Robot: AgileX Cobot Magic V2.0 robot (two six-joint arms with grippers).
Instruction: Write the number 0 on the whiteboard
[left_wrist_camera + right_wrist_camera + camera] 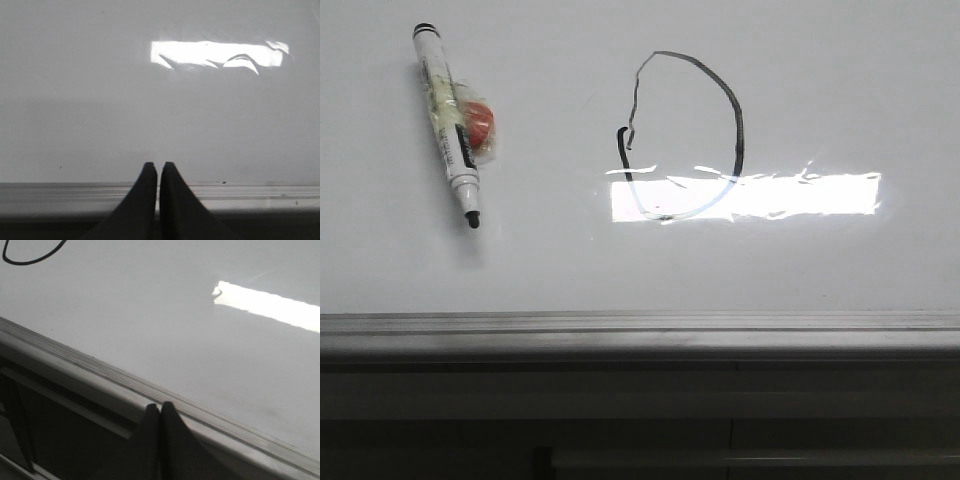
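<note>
**Desk:** What does the front view show?

**Photographer:** A large glossy white whiteboard with a grey metal edge strip along its near side. At its centre sits the number 0, a thin, uneven black marker loop. Its near part crosses a bright rectangular glare patch, where the line washes out. On the loop's left side the stroke jogs and the two ends look barely joined, or not quite; I cannot tell for certain.

**Desk:** And the pen?

**Photographer:** A white-barrelled black marker lies far left on the board, uncapped tip pointing near, with an orange-red lump taped to its barrel. It is well apart from the loop.

**Desk:** The arms?

**Photographer:** Neither appears in the front view. The left gripper has its jaws pressed together on nothing, hanging over the near edge strip. The right gripper is likewise closed and empty, above the same strip.

**Desk:** What could go wrong from here?

**Photographer:** My judgement: the writing looks done. If either arm swept low across the board it could smear the ink, or knock the marker so it rolls and leaves a stray mark.
</note>
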